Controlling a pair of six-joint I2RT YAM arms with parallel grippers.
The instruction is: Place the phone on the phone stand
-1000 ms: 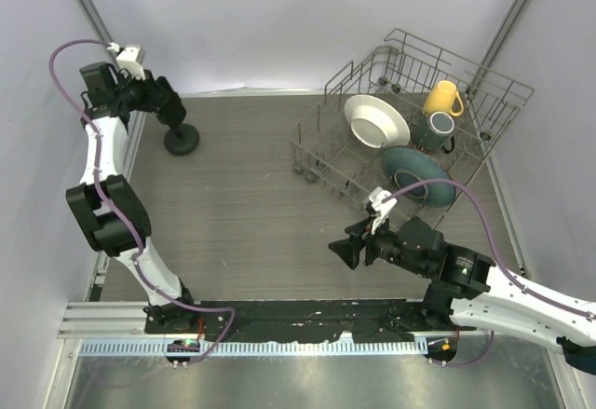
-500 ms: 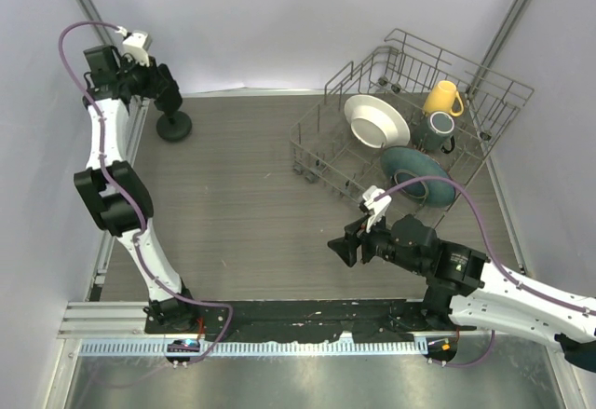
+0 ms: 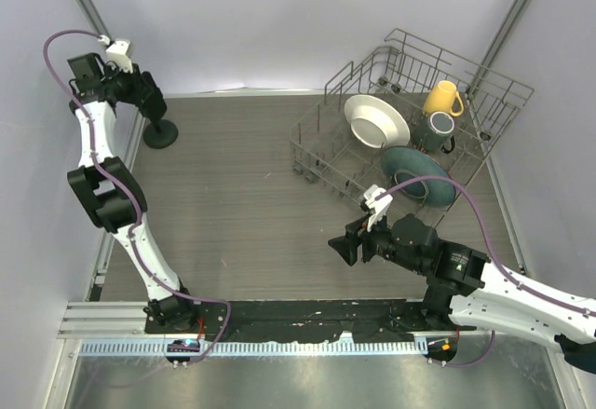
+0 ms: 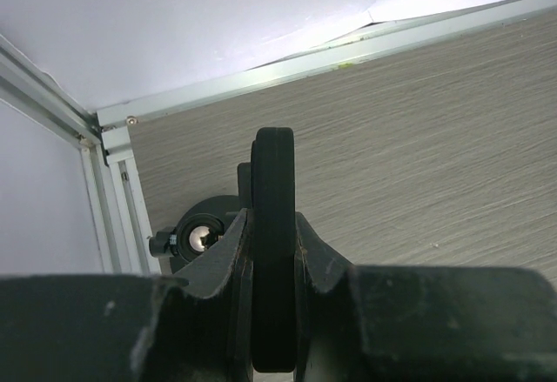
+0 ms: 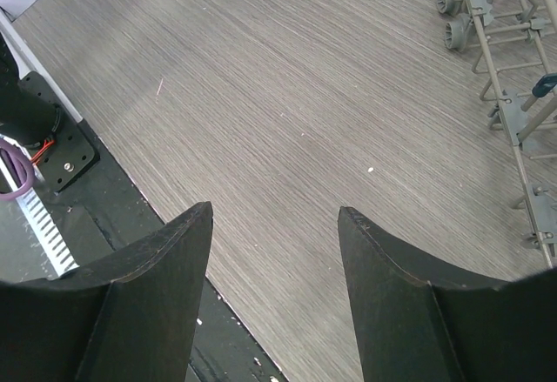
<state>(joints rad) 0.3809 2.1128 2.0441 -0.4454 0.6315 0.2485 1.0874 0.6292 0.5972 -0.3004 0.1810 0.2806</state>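
My left gripper point(image 3: 147, 100) is at the far left corner of the table, shut on the phone. In the left wrist view the phone point(image 4: 274, 164) is a thin black slab seen edge-on, clamped upright between my left gripper's point(image 4: 272, 251) jaws. The black phone stand point(image 3: 160, 133) is just below and beside it, its round base on the table. In the wrist view the stand point(image 4: 202, 236) shows left of the phone, partly hidden behind the finger. My right gripper point(image 3: 343, 249) is open and empty over the table's near right part, as the right wrist view point(image 5: 274, 217) shows.
A grey wire dish rack point(image 3: 317, 139) stands at the back right with a white bowl point(image 3: 376, 120), a teal plate point(image 3: 416, 175), a yellow mug point(image 3: 443, 99) and a dark mug point(image 3: 438, 129). Its corner shows in the right wrist view point(image 5: 513, 77). An aluminium frame rail point(image 4: 109, 199) runs along the left edge.
My left gripper has moved left and back toward the corner with the phone. The stand's base now lies further left than before. The right arm has barely moved.
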